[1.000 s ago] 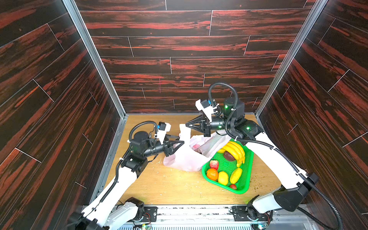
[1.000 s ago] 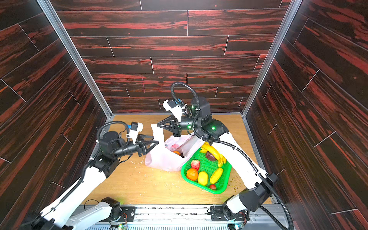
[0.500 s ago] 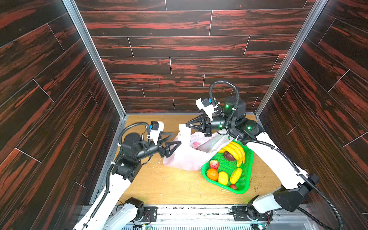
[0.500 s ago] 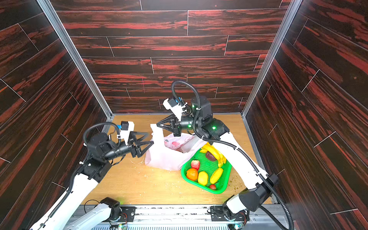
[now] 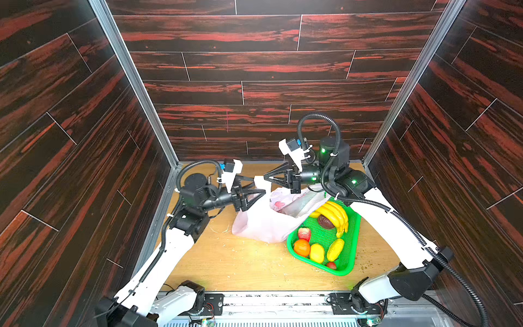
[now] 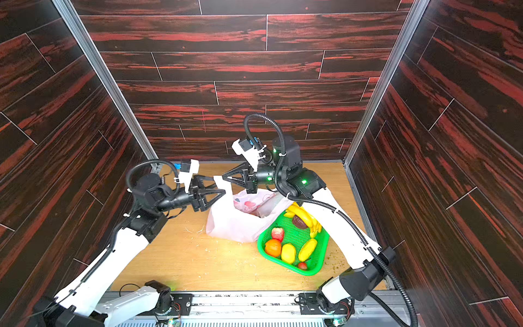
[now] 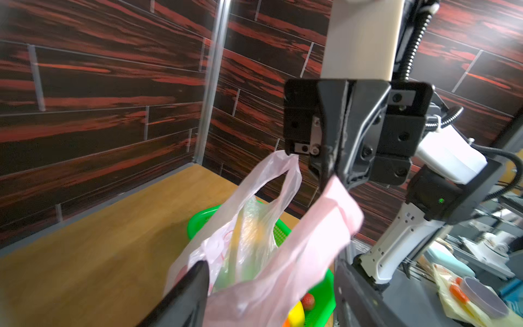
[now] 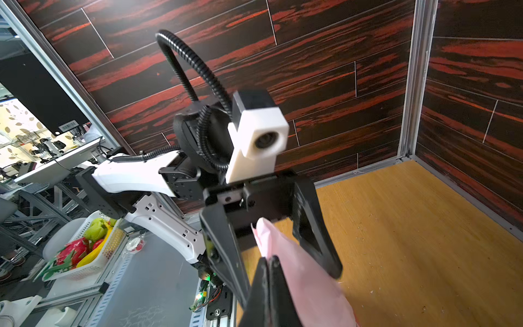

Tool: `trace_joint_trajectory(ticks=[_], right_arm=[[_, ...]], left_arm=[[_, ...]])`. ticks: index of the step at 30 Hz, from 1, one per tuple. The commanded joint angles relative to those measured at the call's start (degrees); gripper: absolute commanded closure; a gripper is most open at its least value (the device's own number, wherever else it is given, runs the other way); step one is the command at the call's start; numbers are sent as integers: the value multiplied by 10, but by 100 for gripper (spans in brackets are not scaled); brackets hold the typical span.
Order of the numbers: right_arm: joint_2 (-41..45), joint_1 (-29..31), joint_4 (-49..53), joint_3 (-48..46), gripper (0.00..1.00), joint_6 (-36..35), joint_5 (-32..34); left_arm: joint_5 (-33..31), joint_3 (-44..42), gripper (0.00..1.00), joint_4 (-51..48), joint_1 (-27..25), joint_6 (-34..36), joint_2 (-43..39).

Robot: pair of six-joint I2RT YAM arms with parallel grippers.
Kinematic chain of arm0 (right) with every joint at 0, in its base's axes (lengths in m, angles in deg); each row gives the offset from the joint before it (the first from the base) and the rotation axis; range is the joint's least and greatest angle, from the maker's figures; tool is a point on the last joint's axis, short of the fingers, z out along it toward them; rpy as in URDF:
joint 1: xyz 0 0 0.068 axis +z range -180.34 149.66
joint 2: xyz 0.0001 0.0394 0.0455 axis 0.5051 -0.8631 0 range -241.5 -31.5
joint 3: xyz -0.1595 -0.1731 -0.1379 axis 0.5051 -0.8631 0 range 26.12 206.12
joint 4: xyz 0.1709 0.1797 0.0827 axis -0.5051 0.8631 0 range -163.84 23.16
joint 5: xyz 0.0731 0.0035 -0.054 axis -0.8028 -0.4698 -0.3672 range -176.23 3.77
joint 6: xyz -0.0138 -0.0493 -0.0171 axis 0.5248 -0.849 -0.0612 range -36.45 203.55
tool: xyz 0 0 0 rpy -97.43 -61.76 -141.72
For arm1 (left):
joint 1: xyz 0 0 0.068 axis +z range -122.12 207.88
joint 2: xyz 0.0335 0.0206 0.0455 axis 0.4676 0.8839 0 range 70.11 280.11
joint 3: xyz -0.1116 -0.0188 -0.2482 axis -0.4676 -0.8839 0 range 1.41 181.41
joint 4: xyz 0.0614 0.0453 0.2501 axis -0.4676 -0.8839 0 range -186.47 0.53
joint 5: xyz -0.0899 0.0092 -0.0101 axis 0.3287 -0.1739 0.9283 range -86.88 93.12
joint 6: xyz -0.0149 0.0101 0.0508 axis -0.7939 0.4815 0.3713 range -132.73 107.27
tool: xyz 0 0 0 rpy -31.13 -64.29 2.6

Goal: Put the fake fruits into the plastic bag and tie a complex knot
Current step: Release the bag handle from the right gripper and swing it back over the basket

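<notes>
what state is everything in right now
plastic bag, upright on the table, mouth open, handles not tied
right gripper, shut on a bag strap, holding it up
left gripper, open, jaws either side of that strap
fake fruits, lying in the green basket
green basket, flat on the table, next to the bag

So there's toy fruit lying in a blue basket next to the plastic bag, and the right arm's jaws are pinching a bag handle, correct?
Not quite: the basket is green, not blue, as both top views show. Otherwise yes: toy fruit lies in it next to the plastic bag, and the right arm's jaws pinch a bag handle.
</notes>
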Motion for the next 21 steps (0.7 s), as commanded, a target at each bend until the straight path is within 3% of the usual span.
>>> trace_joint_trajectory(ticks=[1, 9, 21], right_arm=[[4, 0, -27, 17, 100, 14, -16], [10, -1, -30, 18, 100, 20, 10], [6, -4, -22, 35, 100, 22, 16]], left_arm=[[30, 9, 39, 29, -8, -6, 1], [13, -38, 74, 5, -11, 16, -18], [-12, -138, 80, 0, -14, 24, -16]])
